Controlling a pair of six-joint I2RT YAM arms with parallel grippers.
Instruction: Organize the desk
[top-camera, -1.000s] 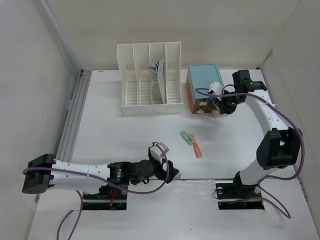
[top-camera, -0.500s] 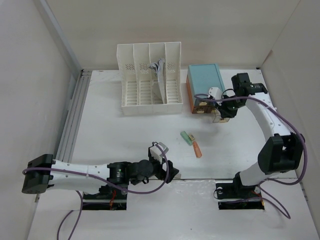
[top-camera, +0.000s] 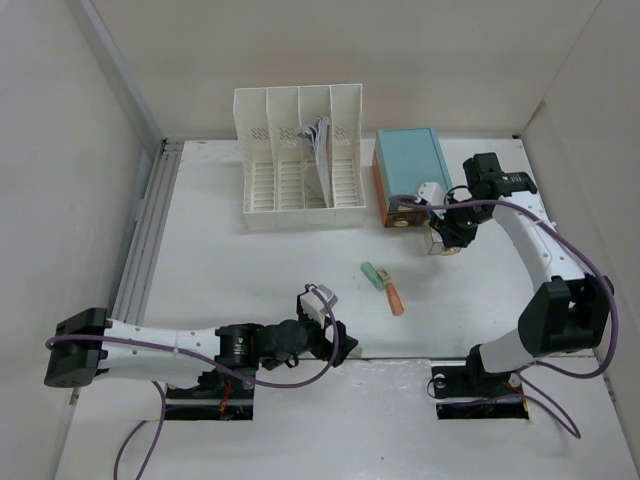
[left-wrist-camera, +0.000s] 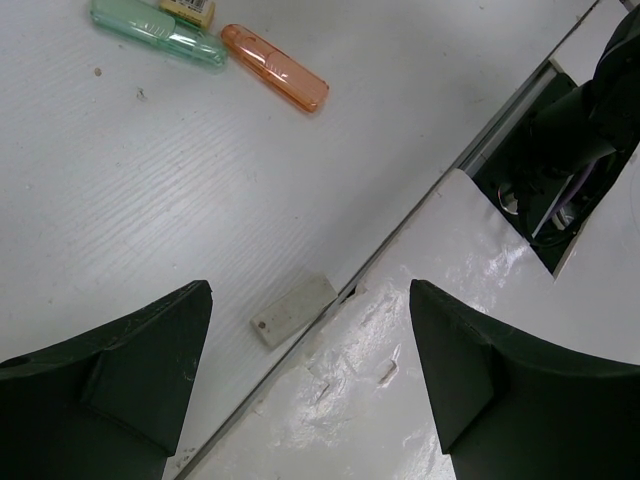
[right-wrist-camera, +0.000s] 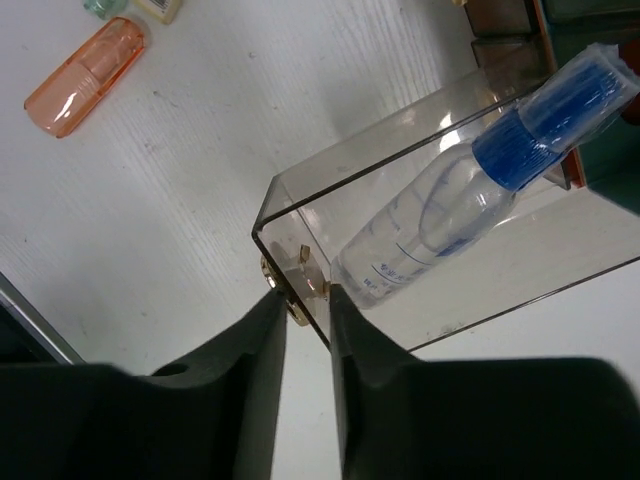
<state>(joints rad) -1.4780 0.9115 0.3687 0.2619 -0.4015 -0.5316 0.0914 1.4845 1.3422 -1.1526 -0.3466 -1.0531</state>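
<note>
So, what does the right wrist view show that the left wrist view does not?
Only the right wrist view: the right gripper pinching the gold knob of a clear drawer that holds a blue-capped bottle. Only the left wrist view: the open left gripper and a small white block. Both: the orange case on the white desk.

Overhead camera looks down from high behind the near edge, the matte white desk (top-camera: 250, 270) fully in shot. Left wrist hangs close over that edge, facing down at a slant. Right wrist, closer still, stares down at the clear plastic drawer (right-wrist-camera: 290, 230) toward the far right corner. All three share the translucent orange capsule-shaped case (top-camera: 396, 299) (left-wrist-camera: 275, 67) (right-wrist-camera: 85, 76).
</note>
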